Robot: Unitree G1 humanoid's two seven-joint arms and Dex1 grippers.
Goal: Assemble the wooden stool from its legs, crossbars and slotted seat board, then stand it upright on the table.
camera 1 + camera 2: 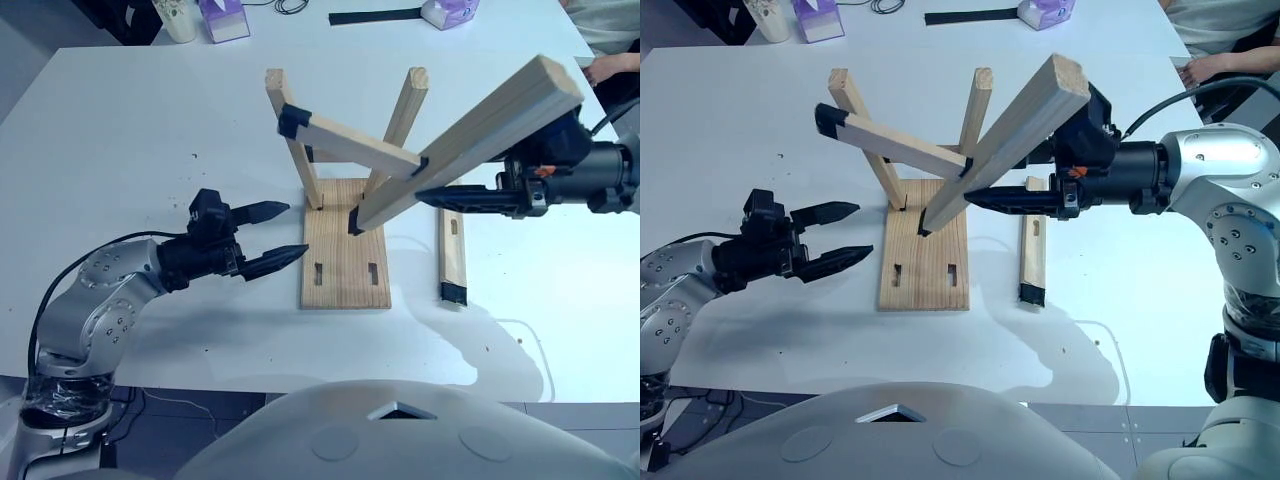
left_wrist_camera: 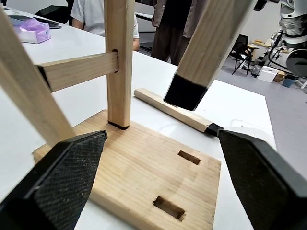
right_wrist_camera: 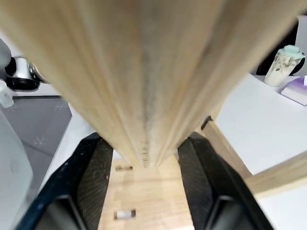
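Two legs [image 1: 308,180] sit in the seat board [image 1: 345,270]; right tool [image 1: 428,180] clamps a third leg [image 1: 480,135], left tool [image 1: 296,230] wide open, empty. Leg looks stiff, light, smooth-faced; best held mid-length.

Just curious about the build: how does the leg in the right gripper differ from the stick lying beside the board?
The held leg hangs tilted in the right gripper, black end down by the seat board; the lying stick rests flat on the table, untouched. The lying stick shows a slot; the held leg's has a crossbar in it. Both are pale wood, black-capped.
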